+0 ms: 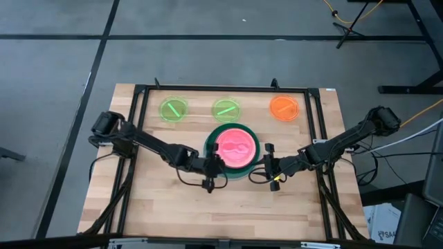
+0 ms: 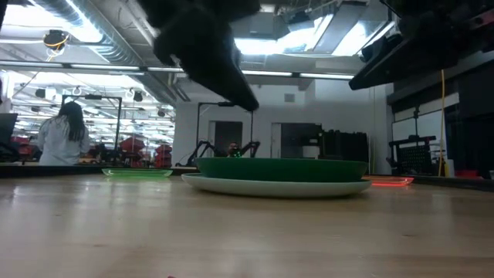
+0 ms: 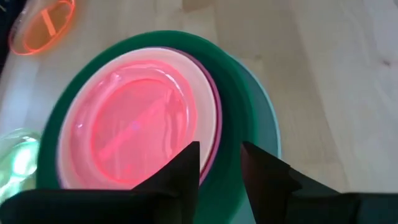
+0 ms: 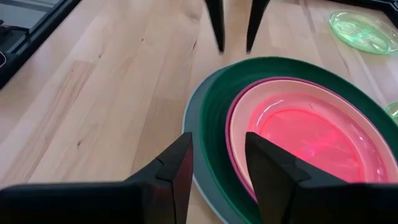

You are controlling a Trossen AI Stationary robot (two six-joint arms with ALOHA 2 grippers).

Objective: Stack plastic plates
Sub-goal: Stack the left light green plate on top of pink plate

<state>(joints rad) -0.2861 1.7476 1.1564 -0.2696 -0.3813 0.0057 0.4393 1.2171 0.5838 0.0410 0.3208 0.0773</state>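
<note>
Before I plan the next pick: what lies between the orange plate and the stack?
Only bare wood of the table lies between the orange plate and the stack, as the high view shows.

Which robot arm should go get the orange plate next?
Probably the right arm. The orange plate lies at the table's far edge on the right side, nearer the right gripper than the left gripper. Both grippers are open, empty, and flank the stack.

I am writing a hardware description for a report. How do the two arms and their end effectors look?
Both arms are dark, slim and jointed, with thin black cables looping beside them. The left end effector and right end effector each carry two dark, flat, tapering fingers. A small yellow mark sits near the right wrist.
</note>
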